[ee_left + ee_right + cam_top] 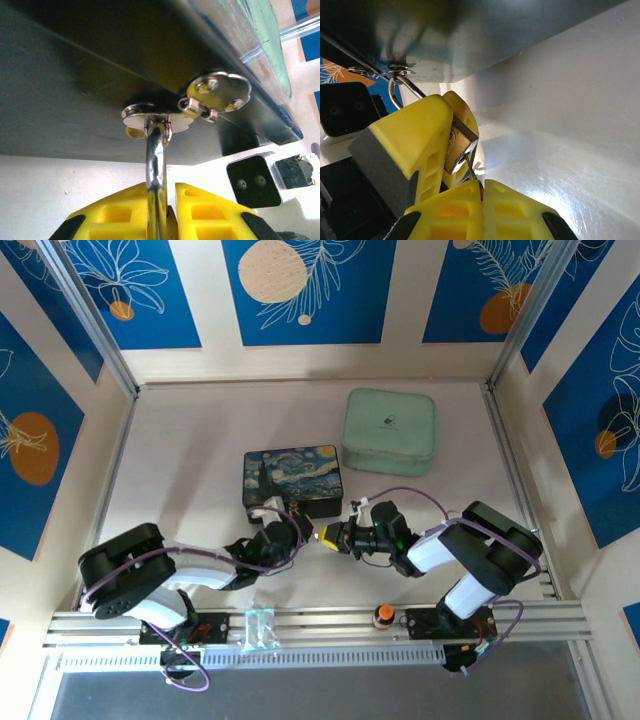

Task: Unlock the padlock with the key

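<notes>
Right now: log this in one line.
left gripper: shut on brass padlock | right gripper: shut on thin silver key | key tip at padlock base | shackle through dark box's hasp

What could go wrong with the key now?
The thin silvery metal key, pinched by the right gripper, might bend or slip out while turning. The tiny brass-gold padlock, held by the left gripper, hangs from the clasp of the dark starry-night painted box; it could twist and jam.

The small brass padlock (458,149) hung by its silver shackle from the clasp on the painted box's (292,478) front. The thin silvery key (470,169) met the padlock's far end, just beside that box.
</notes>
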